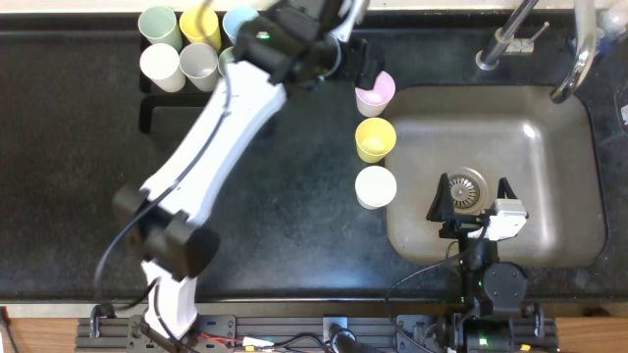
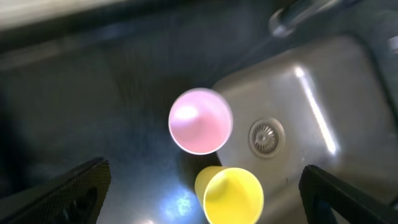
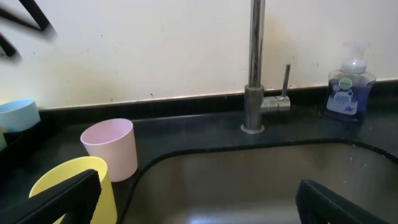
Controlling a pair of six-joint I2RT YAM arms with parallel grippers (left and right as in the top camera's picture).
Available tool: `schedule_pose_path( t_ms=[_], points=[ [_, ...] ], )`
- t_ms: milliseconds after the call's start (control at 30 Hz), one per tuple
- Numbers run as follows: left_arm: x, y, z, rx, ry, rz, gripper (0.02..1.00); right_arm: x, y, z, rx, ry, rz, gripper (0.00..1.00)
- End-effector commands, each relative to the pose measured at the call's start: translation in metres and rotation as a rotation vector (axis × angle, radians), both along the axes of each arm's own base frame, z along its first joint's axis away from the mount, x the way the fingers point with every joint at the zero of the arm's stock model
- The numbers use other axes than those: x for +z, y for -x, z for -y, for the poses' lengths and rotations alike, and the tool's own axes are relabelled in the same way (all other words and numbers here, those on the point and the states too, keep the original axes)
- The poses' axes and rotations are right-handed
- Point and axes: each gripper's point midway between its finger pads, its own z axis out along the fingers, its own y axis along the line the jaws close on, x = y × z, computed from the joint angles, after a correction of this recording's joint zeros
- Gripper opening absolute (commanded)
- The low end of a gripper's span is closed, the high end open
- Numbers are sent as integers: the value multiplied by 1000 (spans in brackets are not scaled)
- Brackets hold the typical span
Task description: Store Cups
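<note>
The left hand (image 1: 351,57) hangs open directly above the pink cup (image 2: 200,120), which stands on the counter (image 1: 78,147). I'd say it's the pickup step: lower, close, then carry it off. The right hand (image 1: 471,196) rests open over the sink (image 1: 549,147).

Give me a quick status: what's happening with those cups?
Left tool open, above pink cup. Right tool open, over sink. Yellow cup close beside pink one; white cup next along, all on counter.
</note>
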Motion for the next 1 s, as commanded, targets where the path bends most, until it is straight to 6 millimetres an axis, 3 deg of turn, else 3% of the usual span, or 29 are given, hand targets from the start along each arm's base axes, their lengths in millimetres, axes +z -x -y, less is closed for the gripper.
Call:
schedule_pose_path(
  t_ms=[33, 500, 1000],
  points=[
    [-22, -13, -6, 163, 23, -89, 998, -4, 0, 0, 1, -4, -1, 993],
    [-95, -14, 6, 202, -30, -244, 998, -4, 0, 0, 1, -4, -1, 993],
    [-122, -23, 10, 221, -34, -261, 996, -4, 0, 0, 1, -4, -1, 996]
  ],
)
